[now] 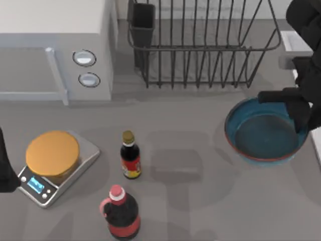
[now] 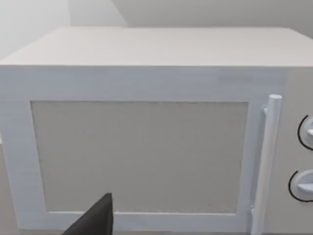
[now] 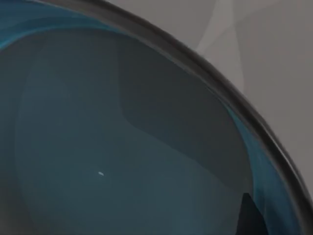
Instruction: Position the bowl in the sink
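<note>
Right end effector over upright bowl rim, beside sink.

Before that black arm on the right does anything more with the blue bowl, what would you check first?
1. Right gripper at the glossy teal-blue bowl's rim: ok.
2. Firm grip on the rim: cannot tell.
3. Bowl level on the grey table: ok.
4. White sink at the table's right edge, beside the bowl: ok, partly seen.
5. Black wire dish rack near the lifting path: ok, apart from the bowl.
6. Left arm parked at the left edge: ok.
</note>
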Tool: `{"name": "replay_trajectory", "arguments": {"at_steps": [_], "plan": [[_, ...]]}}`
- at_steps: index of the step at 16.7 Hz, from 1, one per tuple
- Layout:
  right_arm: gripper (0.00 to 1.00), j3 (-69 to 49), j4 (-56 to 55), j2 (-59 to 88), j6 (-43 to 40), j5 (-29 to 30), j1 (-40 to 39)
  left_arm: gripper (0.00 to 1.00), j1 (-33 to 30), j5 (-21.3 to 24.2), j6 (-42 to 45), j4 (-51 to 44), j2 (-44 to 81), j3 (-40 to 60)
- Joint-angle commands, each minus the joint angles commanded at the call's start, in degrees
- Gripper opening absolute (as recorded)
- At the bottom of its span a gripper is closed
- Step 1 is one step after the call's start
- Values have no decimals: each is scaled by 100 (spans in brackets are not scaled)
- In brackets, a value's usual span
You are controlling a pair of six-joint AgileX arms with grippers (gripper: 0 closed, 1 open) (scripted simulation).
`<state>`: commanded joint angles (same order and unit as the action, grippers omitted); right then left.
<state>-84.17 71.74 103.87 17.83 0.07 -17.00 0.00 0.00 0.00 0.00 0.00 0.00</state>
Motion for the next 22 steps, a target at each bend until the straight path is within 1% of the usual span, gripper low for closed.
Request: {"name": "replay_trajectory", "arguments": {"at_steps": [2,4,10,12,14,16,19,22], "plan": [[0,-439,536,-135,-9,-1,9,100,0,0,0,0,0,0],[0,-702,826,-252,-21,-1,18,100,0,0,0,0,0,0],[0,-740,868,-263,-17,-5,0,100,0,0,0,0,0,0],[0,-651,703,-282,-49,-72,47,100,0,0,0,0,0,0],[0,-440,309,-317,-113,-222,164,100,0,0,0,0,0,0],[0,-117,-311,-362,-200,-436,349,100,0,0,0,0,0,0],[0,565,-1596,-436,-358,-830,751,100,0,0,0,0,0,0],[0,1450,-3129,-478,-539,-1248,1269,100,0,0,0,0,0,0]]}}
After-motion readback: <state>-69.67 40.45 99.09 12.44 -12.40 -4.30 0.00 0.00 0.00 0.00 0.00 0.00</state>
